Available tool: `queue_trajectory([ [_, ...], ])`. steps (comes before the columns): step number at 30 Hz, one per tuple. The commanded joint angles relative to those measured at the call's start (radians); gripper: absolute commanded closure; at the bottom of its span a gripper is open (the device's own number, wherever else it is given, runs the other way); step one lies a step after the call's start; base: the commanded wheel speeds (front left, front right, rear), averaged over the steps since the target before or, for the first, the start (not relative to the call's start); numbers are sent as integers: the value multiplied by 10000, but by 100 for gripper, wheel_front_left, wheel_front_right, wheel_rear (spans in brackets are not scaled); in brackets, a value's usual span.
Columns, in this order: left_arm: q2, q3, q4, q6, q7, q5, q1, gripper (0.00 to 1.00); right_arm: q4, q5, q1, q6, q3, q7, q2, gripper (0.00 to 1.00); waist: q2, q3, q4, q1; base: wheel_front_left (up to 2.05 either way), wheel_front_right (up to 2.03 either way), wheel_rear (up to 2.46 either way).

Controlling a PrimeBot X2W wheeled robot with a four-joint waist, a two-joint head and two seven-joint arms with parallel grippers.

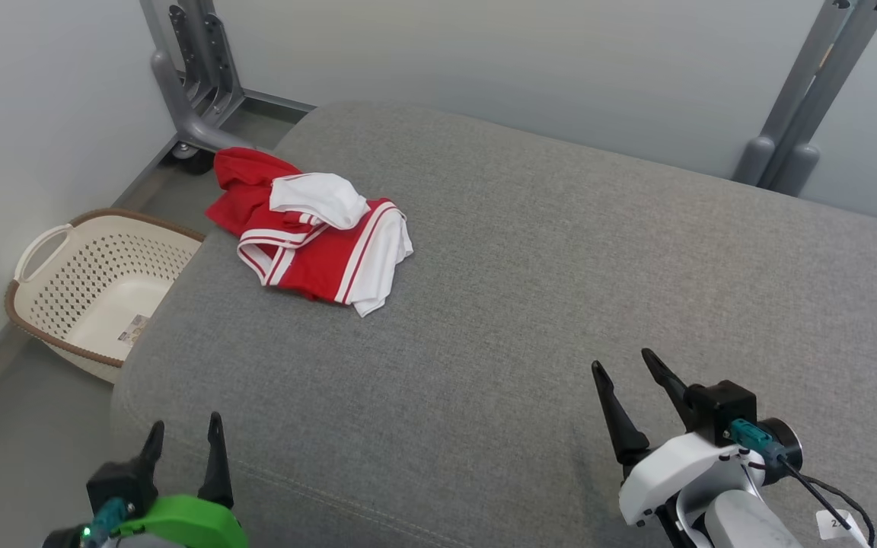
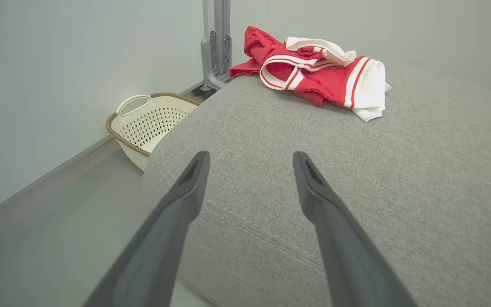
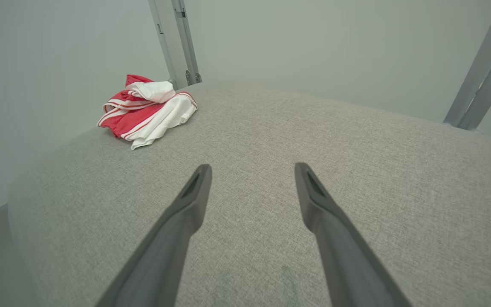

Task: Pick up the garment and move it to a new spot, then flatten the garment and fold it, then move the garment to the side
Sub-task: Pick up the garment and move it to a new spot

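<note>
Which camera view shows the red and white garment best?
The head view: it looks down on the garment, so its whole crumpled outline on the cushion is visible. The left wrist view shows the garment from a low angle, foreshortened. The right wrist view shows the garment small and distant.

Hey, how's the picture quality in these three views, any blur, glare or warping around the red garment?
Head view: soft even light, no glare, garment sharp with a faint shadow. Left wrist view: wide-angle bulge in the cushion, left gripper soft near the bottom edge. Right wrist view: same bulge, right gripper blurry up close.
</note>
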Motion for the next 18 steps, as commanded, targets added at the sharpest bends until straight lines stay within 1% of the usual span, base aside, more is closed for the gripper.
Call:
queue_trajectory([
  [1, 106, 51, 95, -107, 2, -90, -522, 0, 12, -61, -152, -15, -16, -28, -115, 0, 0, 384, -442, 0, 0, 0, 0],
  [5, 537, -53, 545, -319, 4, -158, -1918, 0, -21, -81, -353, -15, 96, -28, -367, 0, 0, 960, -960, 0, 0, 0, 0],
  [9, 1282, -497, 1323, -399, 6, -122, -3659, 0, -72, -34, -660, -15, 128, -30, -640, 0, 0, 1571, -1518, 0, 0, 0, 0],
  [11, 1592, -907, 1763, -401, 4, -362, -4482, 0, -141, -83, -828, -15, 199, -28, -768, 0, 0, 1886, -1800, 0, 0, 0, 0],
  [13, 1966, -1417, 2324, -400, 40, -841, -5202, 0, -236, -124, -983, -15, 226, -28, -891, 0, 0, 2181, -2103, 0, 0, 0, 0],
  [14, 1966, -1417, 2324, -400, 40, -841, -5202, 0, -236, -124, -983, -15, 226, -28, -891, 0, 0, 2181, -2103, 0, 0, 0, 0],
  [18, 2777, -2486, 3190, -394, 495, -2036, -6437, 0, -622, -173, -1285, -15, 226, -28, -1063, 0, 0, 2757, -2726, 0, 0, 0, 0],
])
